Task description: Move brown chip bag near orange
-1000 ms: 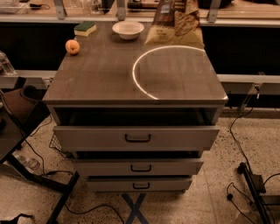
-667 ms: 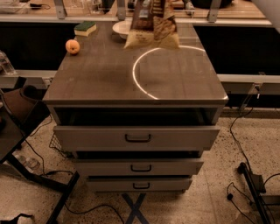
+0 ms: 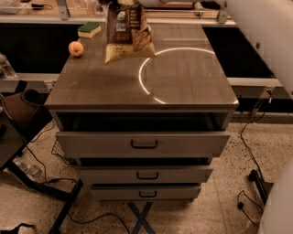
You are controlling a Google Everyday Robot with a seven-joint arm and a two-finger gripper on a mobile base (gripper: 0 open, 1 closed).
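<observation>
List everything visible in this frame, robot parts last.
brown chip bag: one, dark brown with pale edges, over the cabinet top's back, left of middle
orange: one, orange, back left of the top, left of the bag and apart from it
sponge: one, green and yellow, behind the orange
drawer cabinet: one, grey-brown top, centre
drawers: three, grey, all slightly open, cabinet front
light ring: one, white, on the top's right half
cables: several, black, on the floor
robot arm: one, white, right edge
gripper: one, top edge above the bag, mostly cut off
</observation>
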